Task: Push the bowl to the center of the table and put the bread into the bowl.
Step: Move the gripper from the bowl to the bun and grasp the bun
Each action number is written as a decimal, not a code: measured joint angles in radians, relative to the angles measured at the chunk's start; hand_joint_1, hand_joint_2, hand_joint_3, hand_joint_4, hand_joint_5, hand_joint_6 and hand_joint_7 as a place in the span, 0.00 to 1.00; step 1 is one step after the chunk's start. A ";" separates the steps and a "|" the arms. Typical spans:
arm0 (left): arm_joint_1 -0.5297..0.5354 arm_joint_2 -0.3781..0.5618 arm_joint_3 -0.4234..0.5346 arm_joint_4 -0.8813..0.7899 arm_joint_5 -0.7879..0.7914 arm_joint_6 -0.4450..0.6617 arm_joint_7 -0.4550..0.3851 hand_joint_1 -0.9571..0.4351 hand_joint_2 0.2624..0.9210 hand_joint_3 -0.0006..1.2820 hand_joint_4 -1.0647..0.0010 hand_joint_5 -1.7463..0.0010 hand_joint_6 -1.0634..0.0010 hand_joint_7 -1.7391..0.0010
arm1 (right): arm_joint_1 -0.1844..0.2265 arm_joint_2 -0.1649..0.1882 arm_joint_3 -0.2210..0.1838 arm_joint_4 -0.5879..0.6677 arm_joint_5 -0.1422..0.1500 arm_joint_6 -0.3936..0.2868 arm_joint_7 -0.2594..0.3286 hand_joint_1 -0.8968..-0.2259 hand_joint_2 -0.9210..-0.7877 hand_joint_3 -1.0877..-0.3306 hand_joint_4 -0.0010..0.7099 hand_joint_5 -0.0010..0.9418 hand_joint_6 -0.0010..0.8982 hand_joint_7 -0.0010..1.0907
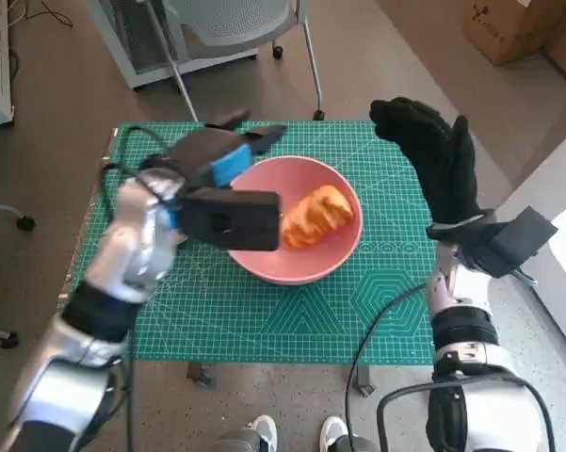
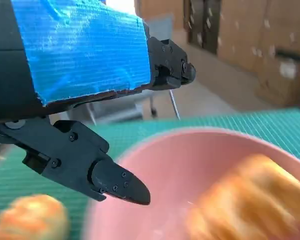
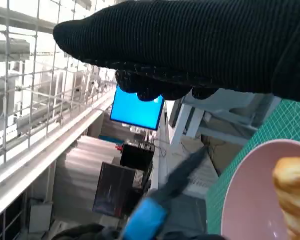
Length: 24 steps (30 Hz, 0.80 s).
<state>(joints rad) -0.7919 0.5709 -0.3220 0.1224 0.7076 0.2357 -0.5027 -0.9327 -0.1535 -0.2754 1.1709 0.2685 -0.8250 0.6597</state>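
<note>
The pink bowl stands near the middle of the green mat. A golden piece of bread lies inside it. My left hand hovers over the bowl's left rim, fingers apart and holding nothing; its blue tape also shows in the right wrist view. My right hand is raised beside the bowl's right, near the mat's right edge, fingers stretched and holding nothing. A second bread piece lies on the mat outside the bowl, under my left forearm.
A chair and a white cabinet stand beyond the table's far edge. Cardboard boxes sit on the floor at the far right. A person's feet show at the near edge. A black cable crosses the mat's near right corner.
</note>
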 measured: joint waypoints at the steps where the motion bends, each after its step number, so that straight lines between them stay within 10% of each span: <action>1: 0.019 0.015 0.016 -0.036 0.002 0.020 -0.011 0.49 0.78 0.00 1.00 1.00 0.78 0.99 | 0.000 0.000 0.000 0.000 0.001 0.003 0.001 0.37 0.00 0.51 0.26 0.00 0.36 0.01; 15: 0.236 0.133 0.179 -0.349 0.023 0.210 -0.133 0.82 0.76 0.00 1.00 1.00 0.81 1.00 | -0.011 0.008 0.005 -0.006 0.001 0.028 0.009 0.36 0.00 0.52 0.27 0.00 0.36 0.01; 24: 0.319 0.136 0.207 -0.377 -0.018 0.218 -0.147 0.85 0.77 0.01 1.00 1.00 0.82 1.00 | -0.028 0.010 0.006 -0.006 0.001 0.031 0.010 0.35 0.00 0.51 0.28 0.01 0.36 0.01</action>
<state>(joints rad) -0.4733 0.7067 -0.1147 -0.2541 0.6901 0.4538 -0.6495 -0.9611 -0.1439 -0.2693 1.1651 0.2691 -0.7939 0.6693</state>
